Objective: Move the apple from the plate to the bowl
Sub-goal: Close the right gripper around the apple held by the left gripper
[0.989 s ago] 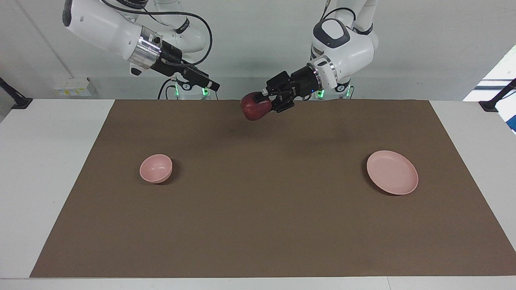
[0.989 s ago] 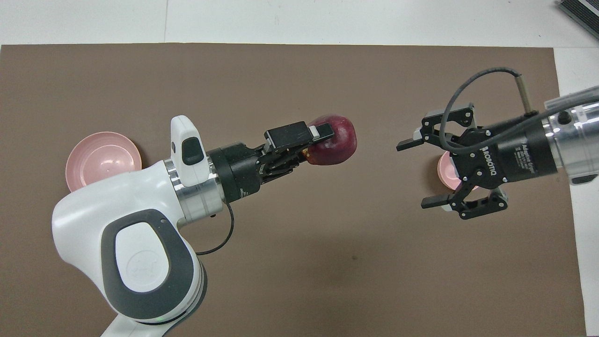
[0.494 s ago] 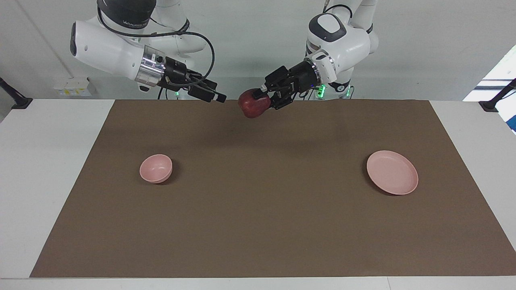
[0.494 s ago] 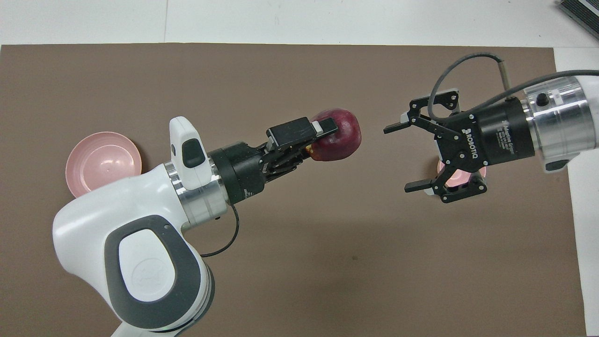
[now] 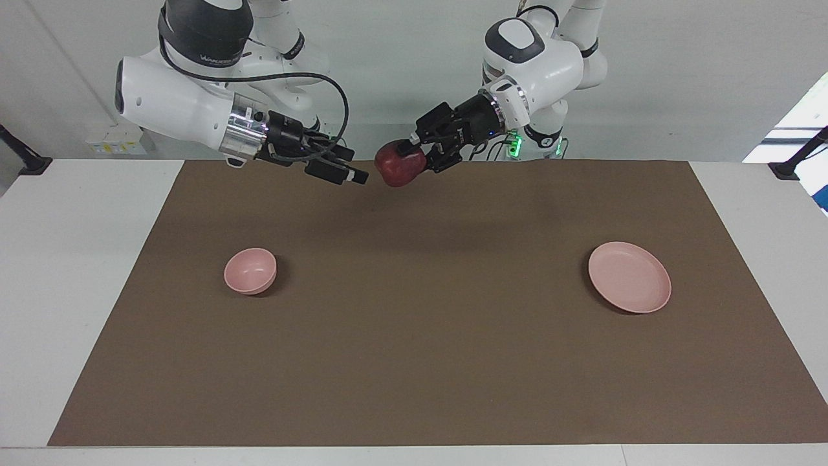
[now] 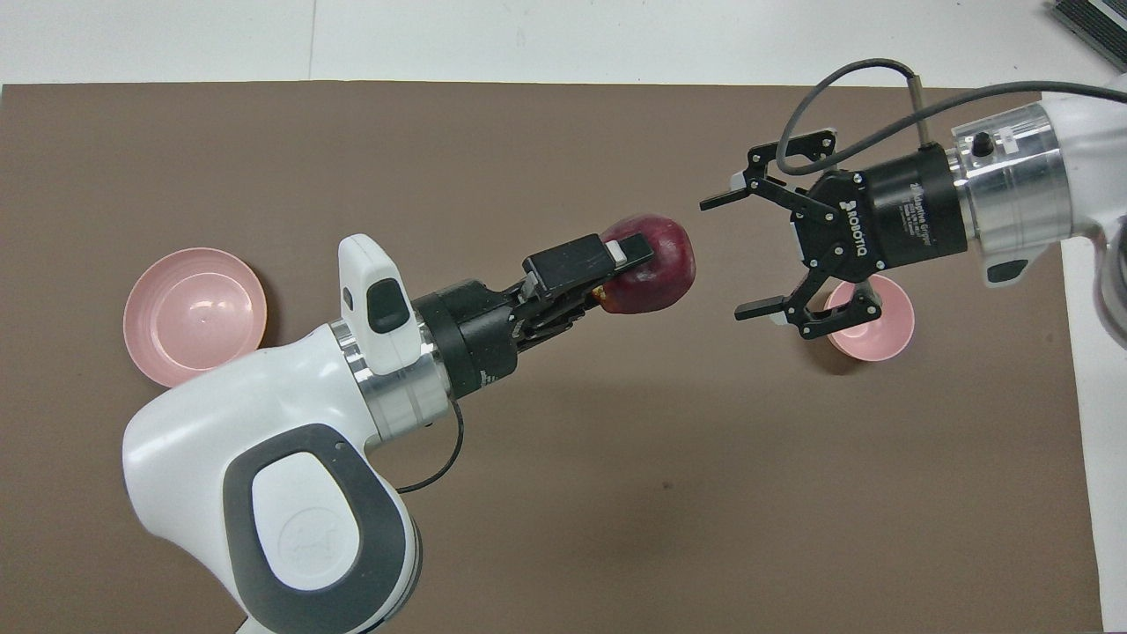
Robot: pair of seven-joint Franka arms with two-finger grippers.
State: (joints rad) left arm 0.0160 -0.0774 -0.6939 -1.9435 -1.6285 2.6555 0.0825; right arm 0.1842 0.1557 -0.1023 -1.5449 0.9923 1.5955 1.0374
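Note:
My left gripper is shut on the dark red apple, held in the air over the middle of the brown mat on the robots' side. In the overhead view the apple sticks out past the left gripper. My right gripper hangs open, its fingertips pointing at the apple with a small gap between them. The facing view shows the right gripper just beside the apple. The pale pink plate lies bare toward the left arm's end. The small pink bowl stands toward the right arm's end, holding nothing.
A brown mat covers most of the white table. In the overhead view the right gripper partly covers the bowl, and the plate shows beside the left arm. A dark object sits at a table corner.
The left gripper has carried the apple a little higher and toward the right arm's end. The right gripper, still open, has swung in toward the apple and closed most of the gap.

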